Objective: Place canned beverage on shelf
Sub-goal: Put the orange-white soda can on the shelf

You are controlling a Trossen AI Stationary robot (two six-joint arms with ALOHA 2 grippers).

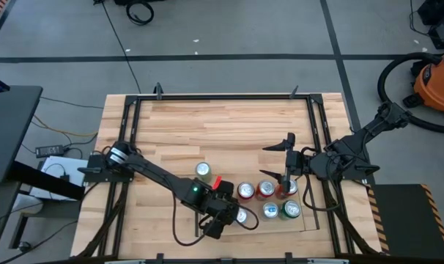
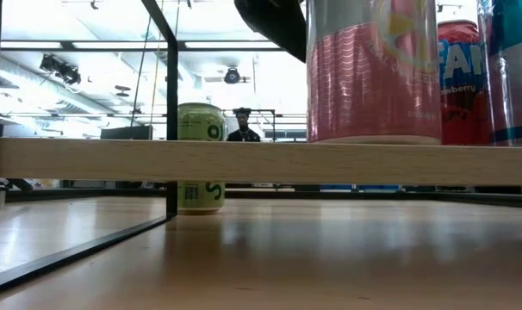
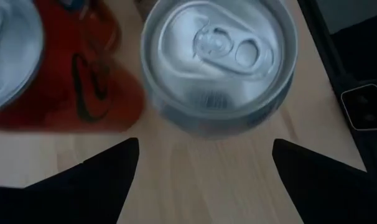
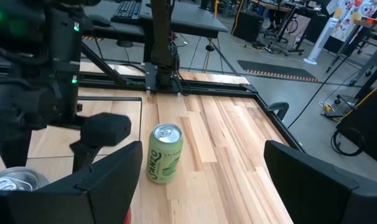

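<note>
Several cans stand upright on the low light-wood shelf (image 1: 304, 222) (image 2: 244, 161) at the table's near middle. Among them is a silver-topped pink can (image 1: 242, 216) (image 3: 219, 56) (image 2: 373, 69). My left gripper (image 1: 226, 213) (image 3: 204, 174) is open just above and beside this can and touches nothing. A green can (image 1: 202, 171) (image 4: 165, 152) (image 2: 201, 159) stands alone on the tabletop, left of the shelf cans. My right gripper (image 1: 275, 160) (image 4: 204, 168) is open in the air above the shelf cans. It faces the green can from the right, well short of it.
A red can (image 3: 83, 81) stands right beside the pink one. Further red and blue cans (image 2: 457, 77) crowd the shelf's right part. A black rod frame (image 1: 207, 97) runs round the table. The far half of the tabletop (image 1: 222, 125) is bare wood.
</note>
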